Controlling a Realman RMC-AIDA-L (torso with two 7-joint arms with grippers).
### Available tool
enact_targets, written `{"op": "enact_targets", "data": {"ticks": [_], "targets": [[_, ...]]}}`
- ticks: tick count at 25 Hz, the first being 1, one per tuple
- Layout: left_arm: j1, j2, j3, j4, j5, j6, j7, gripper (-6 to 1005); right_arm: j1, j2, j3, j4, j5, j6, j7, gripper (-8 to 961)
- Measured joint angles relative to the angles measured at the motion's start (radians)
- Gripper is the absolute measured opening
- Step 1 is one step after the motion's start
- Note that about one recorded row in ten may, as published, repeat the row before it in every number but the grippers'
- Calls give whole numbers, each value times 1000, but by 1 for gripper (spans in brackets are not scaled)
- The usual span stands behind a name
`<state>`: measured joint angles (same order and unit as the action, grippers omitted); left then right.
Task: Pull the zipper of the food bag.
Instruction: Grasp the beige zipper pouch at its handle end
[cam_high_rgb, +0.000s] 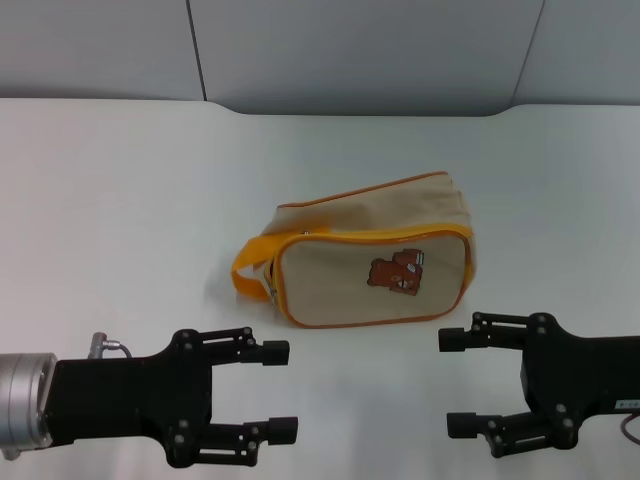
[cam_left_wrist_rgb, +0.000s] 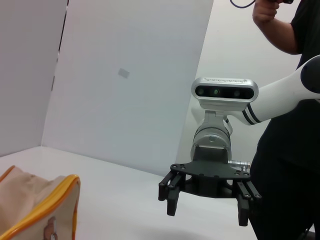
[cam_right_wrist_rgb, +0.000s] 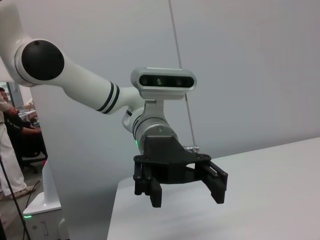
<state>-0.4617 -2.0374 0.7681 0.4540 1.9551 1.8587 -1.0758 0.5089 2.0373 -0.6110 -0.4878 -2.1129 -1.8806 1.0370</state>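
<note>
The food bag (cam_high_rgb: 375, 255), beige canvas with orange piping and a brown bear patch (cam_high_rgb: 397, 272), lies on the white table (cam_high_rgb: 120, 200) with its orange strap loop (cam_high_rgb: 250, 265) at its left end. The zipper (cam_high_rgb: 360, 190) is the thin orange line along its top edge; a small silvery piece (cam_high_rgb: 272, 288) shows by the strap loop. My left gripper (cam_high_rgb: 280, 391) is open, near and left of the bag, apart from it. My right gripper (cam_high_rgb: 455, 383) is open, near and right of the bag. A corner of the bag (cam_left_wrist_rgb: 40, 205) shows in the left wrist view.
A grey wall runs behind the table's far edge (cam_high_rgb: 350, 108). The left wrist view shows my right gripper (cam_left_wrist_rgb: 207, 215) and a person in black (cam_left_wrist_rgb: 290, 150) behind it. The right wrist view shows my left gripper (cam_right_wrist_rgb: 186, 196) over the table.
</note>
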Motion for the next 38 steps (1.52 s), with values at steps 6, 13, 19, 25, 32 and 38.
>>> {"op": "enact_targets", "data": {"ticks": [6, 13, 19, 25, 32, 38], "targets": [[20, -7, -156, 0, -3, -11, 43, 744, -11, -2, 13, 0, 23, 6, -7, 826], [5, -32, -296, -77, -11, -219, 129, 736, -31, -7, 21, 4, 57, 13, -25, 813], [-61, -36, -300, -193, -17, -397, 217, 729, -35, -11, 33, 20, 58, 13, -28, 802], [-112, -42, -295, -278, -17, -529, 310, 721, -53, -11, 46, 21, 58, 14, -29, 790], [-130, -43, -296, -309, -11, -556, 349, 713, -61, -11, 51, 21, 58, 11, -29, 777], [-132, -43, -300, -310, -15, -590, 364, 705, -62, -11, 74, 20, 57, -6, -23, 766]]}}
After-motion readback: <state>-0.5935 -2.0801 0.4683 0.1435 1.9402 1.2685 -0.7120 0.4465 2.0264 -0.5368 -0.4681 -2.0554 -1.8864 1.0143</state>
